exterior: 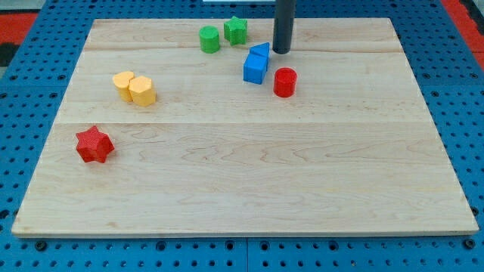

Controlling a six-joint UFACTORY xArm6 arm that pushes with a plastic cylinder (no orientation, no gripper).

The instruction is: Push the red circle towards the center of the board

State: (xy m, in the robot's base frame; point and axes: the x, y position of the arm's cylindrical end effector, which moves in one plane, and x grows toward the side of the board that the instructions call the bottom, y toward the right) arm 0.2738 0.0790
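You see the wooden surface [242,181] on a blue pegboard [30,91], and there is no gripper here, only the dark rod whose end, my tip [281,51], rests near the view's top holding nothing, just beside the blue blocks [256,64] on their right. The red circle [284,81] stands below my tip, apart from it and close right of the blue blocks. Further left you find the yellow blocks [134,88] touching each other, the red star [94,144], the green cylinder [209,38] and the green star [236,29].
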